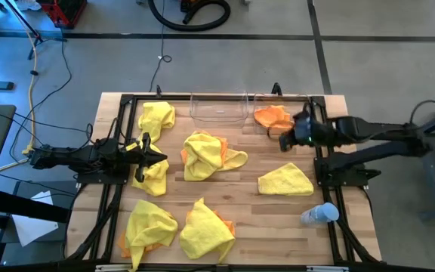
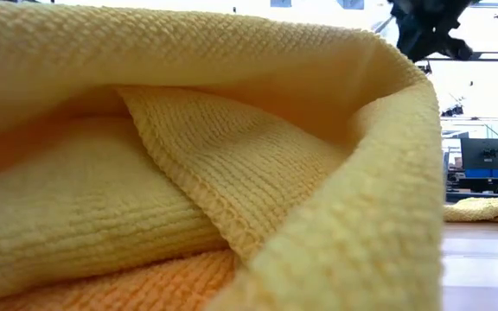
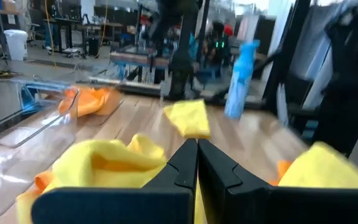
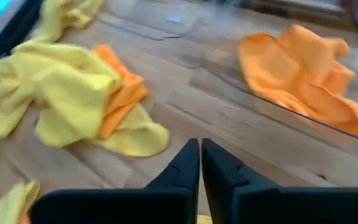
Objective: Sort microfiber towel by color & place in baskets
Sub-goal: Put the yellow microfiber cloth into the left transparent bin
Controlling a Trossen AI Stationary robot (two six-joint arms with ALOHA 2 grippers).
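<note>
Several yellow microfiber towels lie crumpled on the wooden table [image 1: 240, 196], some with orange towels under them, such as the middle pile [image 1: 206, 155] [image 4: 73, 93]. Two clear baskets stand at the far edge. The left one [image 1: 217, 109] shows no towel. The right one [image 1: 302, 102] holds an orange towel [image 1: 272, 117] [image 4: 303, 74]. My right gripper [image 1: 283, 140] [image 4: 200, 149] hangs shut with nothing in it, just near-side of that basket. My left gripper [image 1: 160, 157] [image 3: 197, 149] waits shut at the table's left, beside a yellow towel [image 1: 151, 177].
A small clear bottle with a blue top [image 1: 319, 215] [image 3: 241, 78] stands near the table's right edge. A single yellow towel [image 1: 285, 181] lies right of centre. In the low view a yellow towel [image 2: 188, 155] fills nearly the whole picture. Black frame rails run along both table sides.
</note>
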